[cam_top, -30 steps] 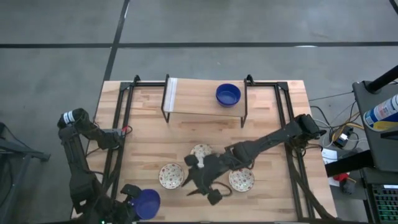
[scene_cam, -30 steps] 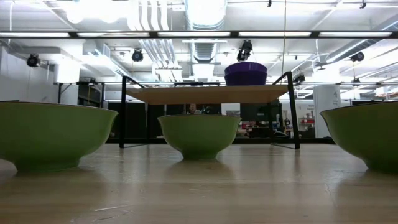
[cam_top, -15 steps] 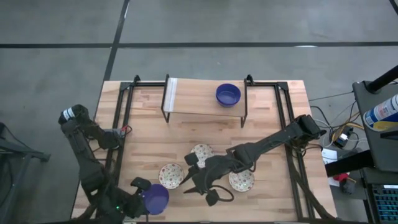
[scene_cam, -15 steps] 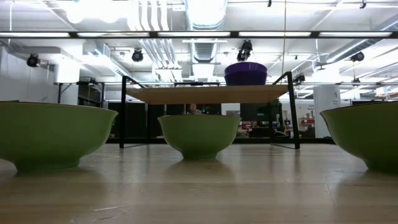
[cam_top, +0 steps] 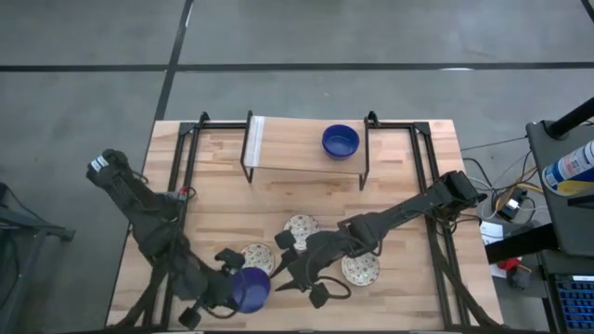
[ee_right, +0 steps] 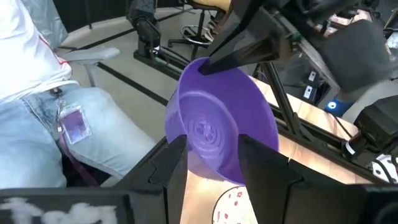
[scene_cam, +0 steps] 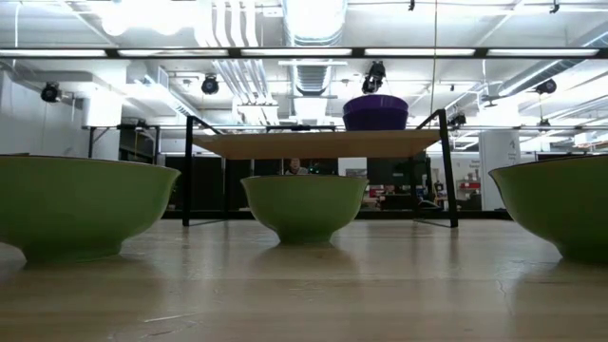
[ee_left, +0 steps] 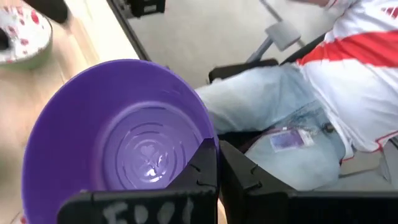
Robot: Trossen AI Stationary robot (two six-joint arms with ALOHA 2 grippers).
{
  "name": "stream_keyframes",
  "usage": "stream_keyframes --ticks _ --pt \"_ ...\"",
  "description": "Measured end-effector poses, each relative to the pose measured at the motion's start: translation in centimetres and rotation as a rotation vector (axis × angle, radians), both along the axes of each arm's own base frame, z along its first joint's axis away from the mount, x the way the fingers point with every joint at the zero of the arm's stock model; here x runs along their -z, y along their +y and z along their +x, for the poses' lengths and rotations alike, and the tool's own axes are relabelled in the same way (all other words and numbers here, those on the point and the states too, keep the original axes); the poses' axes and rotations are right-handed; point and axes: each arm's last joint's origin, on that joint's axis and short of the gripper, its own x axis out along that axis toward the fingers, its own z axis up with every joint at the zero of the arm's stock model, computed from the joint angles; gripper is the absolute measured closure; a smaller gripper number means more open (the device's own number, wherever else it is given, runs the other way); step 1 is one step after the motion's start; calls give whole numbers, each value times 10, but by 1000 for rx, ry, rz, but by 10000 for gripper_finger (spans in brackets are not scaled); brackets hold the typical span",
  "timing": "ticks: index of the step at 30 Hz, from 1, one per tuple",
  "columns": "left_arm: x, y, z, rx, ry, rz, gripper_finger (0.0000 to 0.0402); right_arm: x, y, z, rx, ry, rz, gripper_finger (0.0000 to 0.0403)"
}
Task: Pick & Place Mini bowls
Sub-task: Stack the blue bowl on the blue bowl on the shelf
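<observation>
A cobalt blue mini bowl is up by the table's near edge, in my left gripper, which is shut on it. My right gripper is open just to the bowl's right and faces its opening without touching it. Three cream speckled bowls rest on their bases on the table; in the low view their outsides show green. Another blue bowl stands on the shelf. My left gripper holds the blue bowl by its rim, one finger inside and one outside. In the right wrist view the fingers come down onto the rim's upper part. The bowl is lifted clear and tipped on its side, opening toward my right gripper.
A black-framed wooden shelf stands at the table's far side. Black rails run along the left and right sides. A person in a white shirt and jeans sits just off the near edge.
My left arm has carried the blue bowl from the table's near left corner toward the right along the near edge, up to the right gripper. The right gripper has stayed roughly in place. The speckled bowls have not moved.
</observation>
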Motion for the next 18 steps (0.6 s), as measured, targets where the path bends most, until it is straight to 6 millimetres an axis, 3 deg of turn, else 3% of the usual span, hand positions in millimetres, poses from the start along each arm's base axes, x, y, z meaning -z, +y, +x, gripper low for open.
stream_keyframes --ticks 18 --pt "-18 33 19 -2 -93 -75 401 0 1 -1 -68 9 25 280"
